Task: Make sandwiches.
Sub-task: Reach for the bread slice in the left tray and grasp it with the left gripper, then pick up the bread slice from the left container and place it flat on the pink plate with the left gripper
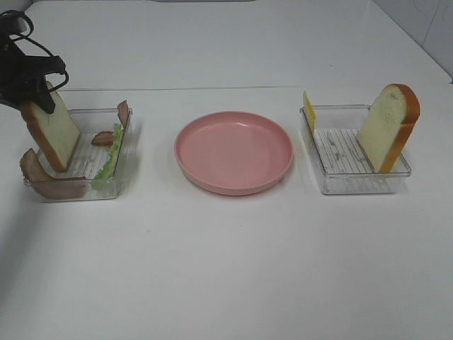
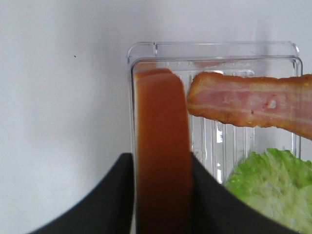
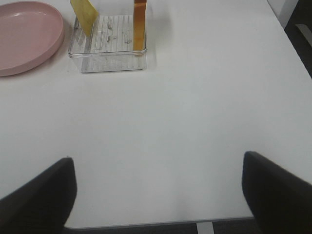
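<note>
Bread count: two. The left slice (image 1: 60,134) stands tilted in the left tray (image 1: 106,188), on the plate's (image 1: 233,152) left. The left fingers (image 2: 97,204) are clamped on its brown crust edge, one pressed to each side, with the slice's lower end down in the tray. The right slice (image 1: 386,127) leans in the right tray (image 1: 347,180), on the plate's right, and nothing touches it.

Trays: two, both clear plastic, one on either side of the plate. Plate: one, round and pink, between them.

Bacon strips (image 1: 49,185): two, both in the left tray. One is draped over the corner farthest from the plate, and the other runs from mid-tray up over the far corner on the plate side. Lettuce (image 1: 112,159): one leaf, along that tray's wall nearest the plate. Cheese (image 1: 309,110): one yellow slice, standing in the right tray's far corner nearest the plate.

So the sandwich parts all sit in the trays, and none are stacked yet.

The right fingers (image 3: 39,195) are spread wide with nothing between them. They hang over open tabletop (image 1: 226,269), well apart from the plate and on its right side.

The tabletop is plain white and smooth. A pale wall (image 1: 432,28) shows past its far right corner.
</note>
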You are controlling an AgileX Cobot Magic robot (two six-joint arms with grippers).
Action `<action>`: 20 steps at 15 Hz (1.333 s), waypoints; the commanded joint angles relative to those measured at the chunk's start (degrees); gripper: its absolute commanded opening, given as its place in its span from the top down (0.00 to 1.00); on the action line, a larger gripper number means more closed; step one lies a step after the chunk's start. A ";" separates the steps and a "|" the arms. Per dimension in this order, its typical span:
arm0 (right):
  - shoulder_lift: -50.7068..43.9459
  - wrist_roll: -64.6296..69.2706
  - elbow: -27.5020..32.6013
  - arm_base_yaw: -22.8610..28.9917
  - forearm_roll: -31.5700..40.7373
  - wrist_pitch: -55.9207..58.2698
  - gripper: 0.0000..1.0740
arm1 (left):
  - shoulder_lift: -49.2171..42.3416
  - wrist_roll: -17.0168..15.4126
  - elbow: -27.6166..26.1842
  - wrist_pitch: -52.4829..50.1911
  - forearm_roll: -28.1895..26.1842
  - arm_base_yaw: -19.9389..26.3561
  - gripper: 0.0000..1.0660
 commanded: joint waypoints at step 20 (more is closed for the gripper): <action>-1.66 -0.57 -0.06 -0.23 0.11 -0.11 0.16 | -4.81 -8.42 -22.86 3.38 -15.18 -15.81 1.00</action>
